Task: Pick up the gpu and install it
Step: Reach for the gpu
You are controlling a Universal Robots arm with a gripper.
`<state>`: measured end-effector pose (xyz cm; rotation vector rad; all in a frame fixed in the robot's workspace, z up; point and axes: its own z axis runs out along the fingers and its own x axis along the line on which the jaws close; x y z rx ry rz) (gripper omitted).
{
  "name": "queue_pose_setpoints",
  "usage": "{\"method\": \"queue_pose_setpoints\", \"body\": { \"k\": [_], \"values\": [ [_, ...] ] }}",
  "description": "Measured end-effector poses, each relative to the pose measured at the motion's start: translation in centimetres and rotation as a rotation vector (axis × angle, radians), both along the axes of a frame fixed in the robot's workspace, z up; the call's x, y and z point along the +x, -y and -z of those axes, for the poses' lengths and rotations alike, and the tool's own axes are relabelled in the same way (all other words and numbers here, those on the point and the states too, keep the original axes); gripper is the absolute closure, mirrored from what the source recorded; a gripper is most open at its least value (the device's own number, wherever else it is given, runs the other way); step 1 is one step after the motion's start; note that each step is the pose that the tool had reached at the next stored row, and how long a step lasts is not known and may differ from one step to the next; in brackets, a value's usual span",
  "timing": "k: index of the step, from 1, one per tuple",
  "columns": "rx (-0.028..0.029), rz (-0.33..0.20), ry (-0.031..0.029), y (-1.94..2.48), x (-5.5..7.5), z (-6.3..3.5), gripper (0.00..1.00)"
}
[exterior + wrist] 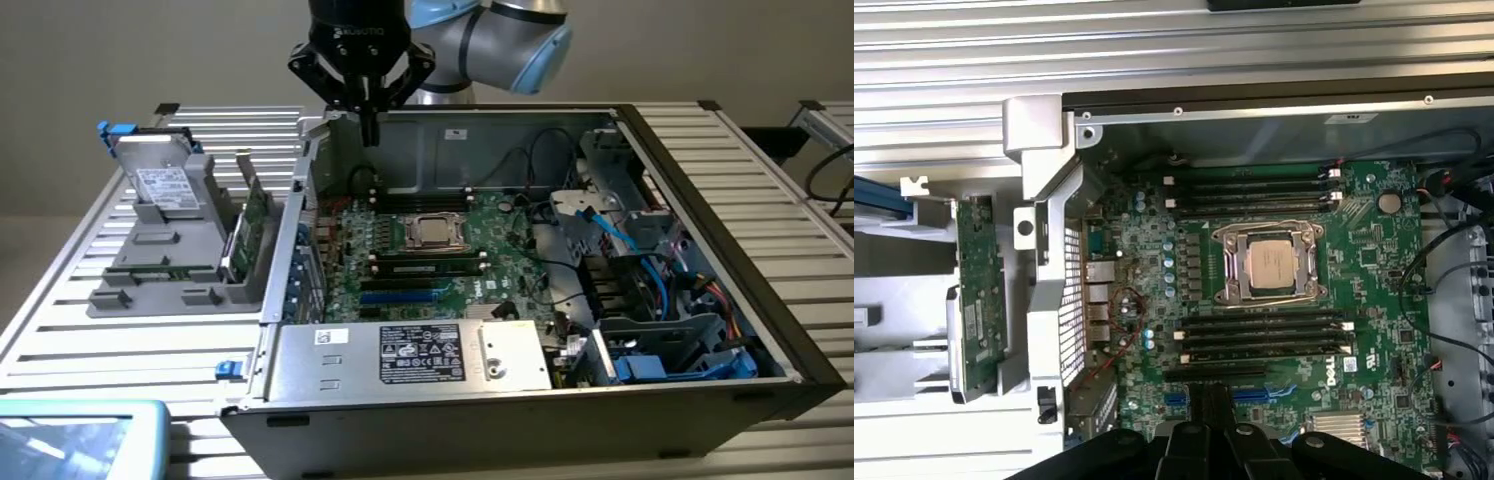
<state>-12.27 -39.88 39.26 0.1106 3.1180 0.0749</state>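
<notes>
Hovering above the open computer case (pixel 454 150), the jaws were clenched on nothing, over the motherboard (pixel 1364 300). The gpu (pixel 247 228) stood on edge in the gray holder (pixel 134 285) on the counter (pixel 80 340), just beside the case's outer wall on the exterior view's left, untouched. Risks judged: clenched jaws could not take the card. A descent here could strike the processor (pixel 1272 262) or memory slots (pixel 1254 185). A skewed grip could jam the thin card in its holder.

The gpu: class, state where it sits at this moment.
The gpu stands on edge in the gray rack on the exterior view's left, just outside the open computer case, between the case wall and the silver drive.
</notes>
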Motion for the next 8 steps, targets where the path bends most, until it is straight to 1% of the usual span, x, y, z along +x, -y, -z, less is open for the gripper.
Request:
{"method": "queue_pose_setpoints", "body": {
  "k": [8],
  "values": [
    [0.0001, 0.0, 0.0001, -0.01, -1.7, 0.05, 0.88]
  ]
}}
